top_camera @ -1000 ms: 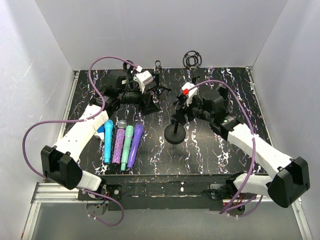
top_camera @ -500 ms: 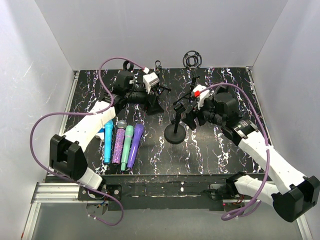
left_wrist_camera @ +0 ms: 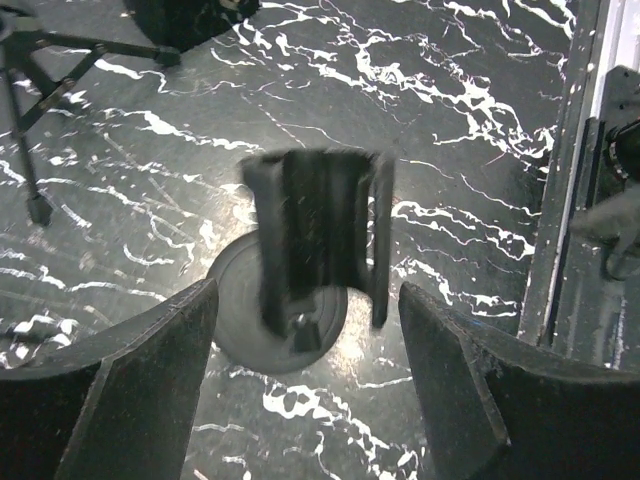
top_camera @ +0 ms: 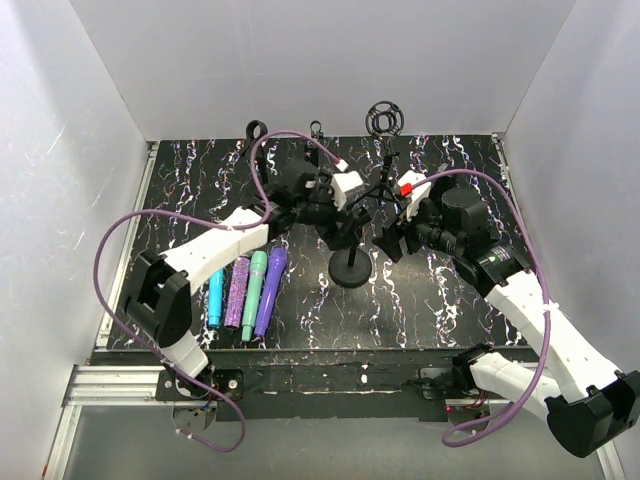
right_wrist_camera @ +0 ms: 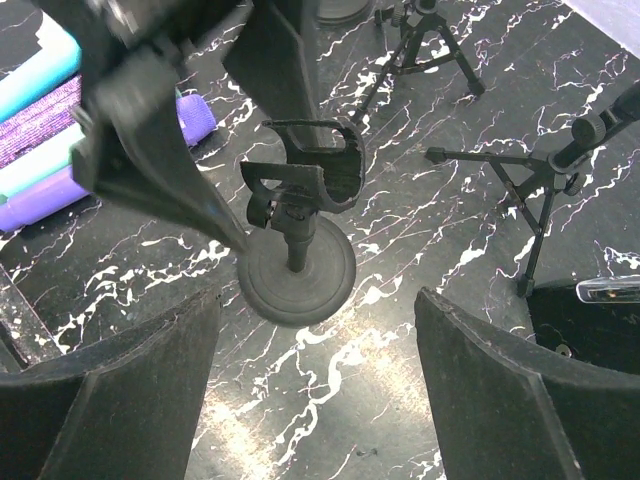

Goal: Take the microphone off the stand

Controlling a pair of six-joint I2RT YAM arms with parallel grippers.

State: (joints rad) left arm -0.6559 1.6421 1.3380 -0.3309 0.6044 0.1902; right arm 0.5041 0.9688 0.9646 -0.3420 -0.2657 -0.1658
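Note:
A black stand (top_camera: 351, 270) with a round base is in the middle of the table. Its clip (right_wrist_camera: 305, 175) holds nothing. Several microphones (top_camera: 246, 290) lie side by side on the table left of it: blue, glittery purple, teal and purple. My left gripper (top_camera: 345, 220) hangs open just above the clip (left_wrist_camera: 315, 235), its fingers either side of it without touching. My right gripper (top_camera: 385, 240) stands open a little to the right of the stand, nothing between its fingers. The base (right_wrist_camera: 296, 270) shows ahead of the right fingers.
Small tripod stands (top_camera: 316, 135) and a round shock mount (top_camera: 384, 118) stand along the back edge. One tripod (right_wrist_camera: 540, 180) is close behind the right gripper. White walls close in the table on three sides.
My left arm has swung right from the back left tripod to over the middle stand. My right gripper has drawn back right from the stand's post and opened wider.

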